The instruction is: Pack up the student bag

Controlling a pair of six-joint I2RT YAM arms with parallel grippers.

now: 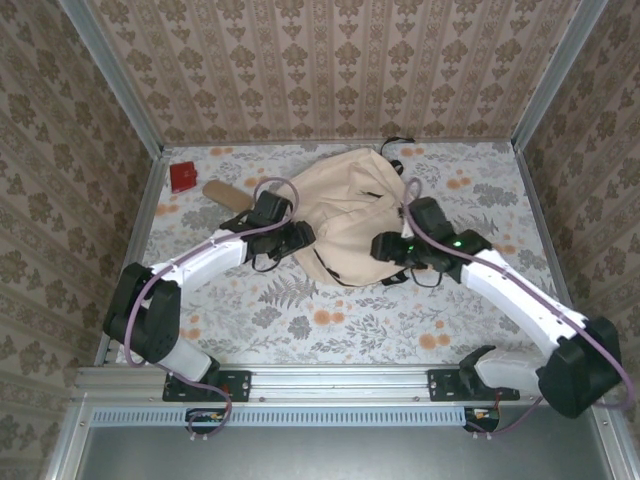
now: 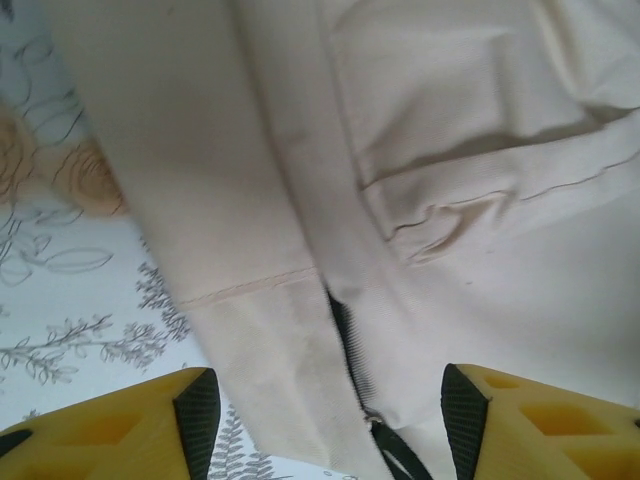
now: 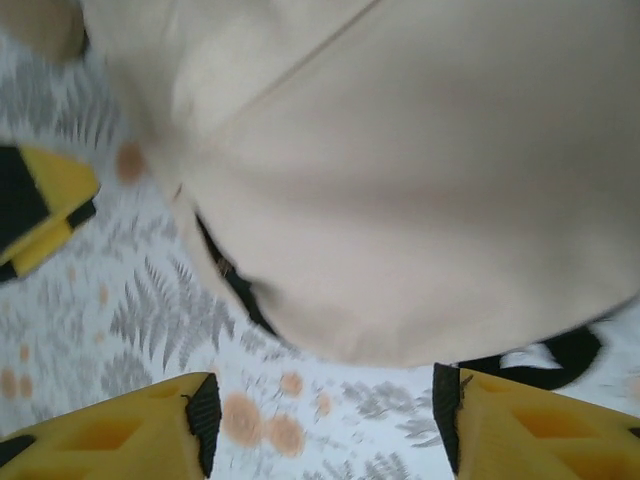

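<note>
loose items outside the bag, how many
2: a red item at the far-left corner of the table, and a tan oblong item beside it, near the student bag. Others may hide under the bag.

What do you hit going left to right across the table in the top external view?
red object → brown flat object → left gripper → student bag → right gripper
</note>
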